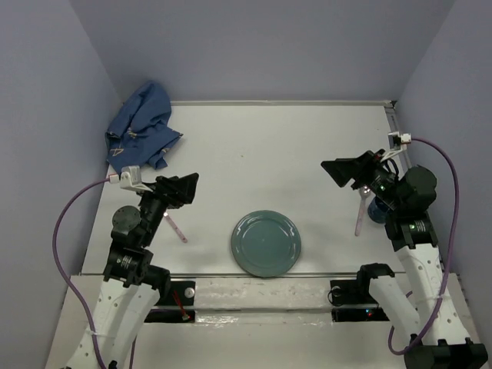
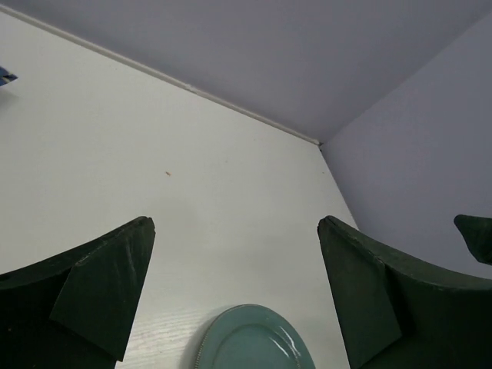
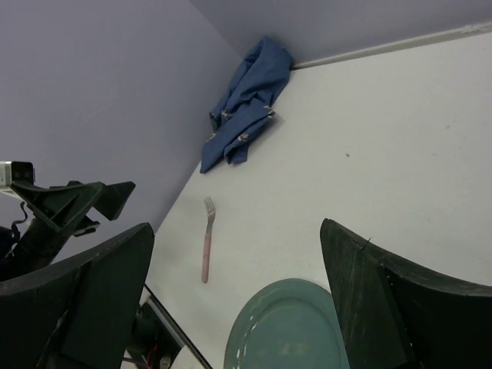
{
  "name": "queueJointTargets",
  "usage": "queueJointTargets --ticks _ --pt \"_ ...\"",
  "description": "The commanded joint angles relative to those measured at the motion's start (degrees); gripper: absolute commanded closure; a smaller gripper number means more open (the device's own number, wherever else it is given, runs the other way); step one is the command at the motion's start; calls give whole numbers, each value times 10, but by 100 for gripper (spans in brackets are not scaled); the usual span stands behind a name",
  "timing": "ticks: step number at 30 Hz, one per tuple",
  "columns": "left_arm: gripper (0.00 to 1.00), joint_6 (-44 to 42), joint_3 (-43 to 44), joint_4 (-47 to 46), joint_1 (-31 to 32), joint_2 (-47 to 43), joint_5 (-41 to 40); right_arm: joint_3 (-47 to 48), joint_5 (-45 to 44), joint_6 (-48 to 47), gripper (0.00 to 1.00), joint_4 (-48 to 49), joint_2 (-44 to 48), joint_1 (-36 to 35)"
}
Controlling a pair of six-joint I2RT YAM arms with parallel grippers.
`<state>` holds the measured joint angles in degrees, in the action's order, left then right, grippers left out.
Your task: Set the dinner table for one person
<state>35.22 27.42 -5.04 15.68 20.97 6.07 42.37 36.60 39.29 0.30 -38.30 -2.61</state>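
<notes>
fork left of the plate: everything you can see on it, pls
The fork has a slim pink handle, plastic by the look, and a silvery metal-looking head with short tines. It lies flat on the white dinner table, left of the teal plate and clear of it, tines pointing toward the crumpled blue cloth in the far-left corner. Only the table touches it.

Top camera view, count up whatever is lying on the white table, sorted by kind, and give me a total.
Plates: 1, the green plate
Cloths: 1, the blue cloth
Pink-handled utensils: 2, a fork on the left and a second utensil on the right, type unclear
Partly hidden things: 1, a blue item at the right, too covered to name
Total: 5
</notes>
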Motion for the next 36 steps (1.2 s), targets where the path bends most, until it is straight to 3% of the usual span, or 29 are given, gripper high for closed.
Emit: queueJointTargets --ticks 1,4,5,7,8,9,10,13,14,15,16,17,19,20,22,23,25,26,29,32,36 --pt "1 8 25 18 0 -3 -72 -9 28 11 7 55 -8 2" --pt "1 8 32 16 0 -5 -96 -19 30 11 13 56 -10 2" --pt "1 8 33 13 1 -3 -102 -23 30 12 24 59 -10 2" --pt "1 10 40 13 1 5 -112 -26 34 14 35 60 -11 2" --pt "1 11 42 15 0 14 -129 -28 35 13 59 61 -10 2" --pt "1 13 44 17 0 20 -140 -29 35 13 70 61 -10 2" --pt "1 25 39 9 0 26 -150 -29 37 12 100 61 -11 2" --pt "4 50 23 -9 0 33 -186 -28 47 12 100 61 -13 2" --pt "45 69 19 -9 0 35 -214 -29 47 11 100 61 -13 2" --pt "67 77 16 -7 0 35 -233 -30 45 11 100 62 -13 2" --pt "85 85 12 5 1 42 -252 -33 42 5 100 62 -12 2" --pt "86 92 12 16 0 49 -277 -35 41 4 100 62 -12 2" --pt "86 119 13 44 -2 71 -347 -37 45 -1 100 62 -19 -3" --pt "79 123 12 42 -5 101 -363 -38 49 -3 100 63 -24 -3" --pt "74 142 9 24 -21 138 -396 -40 56 -4 99 66 -40 -3" --pt "67 146 6 10 -32 180 -401 -41 58 -6 95 70 -47 -9" --pt "57 179 -3 -50 -88 252 -378 -41 62 -9 83 74 -64 -14" --pt "47 194 -4 -71 -109 281 -333 -41 61 -10 71 75 -70 -14" --pt "37 222 14 -141 -152 398 -291 -43 60 -21 53 77 -84 -20" --pt "26 211 54 -191 -152 484 -280 -49 62 -23 43 81 -94 -30" --pt "27 153 126 -220 -148 587 -255 -62 62 -21 40 102 -114 -42"
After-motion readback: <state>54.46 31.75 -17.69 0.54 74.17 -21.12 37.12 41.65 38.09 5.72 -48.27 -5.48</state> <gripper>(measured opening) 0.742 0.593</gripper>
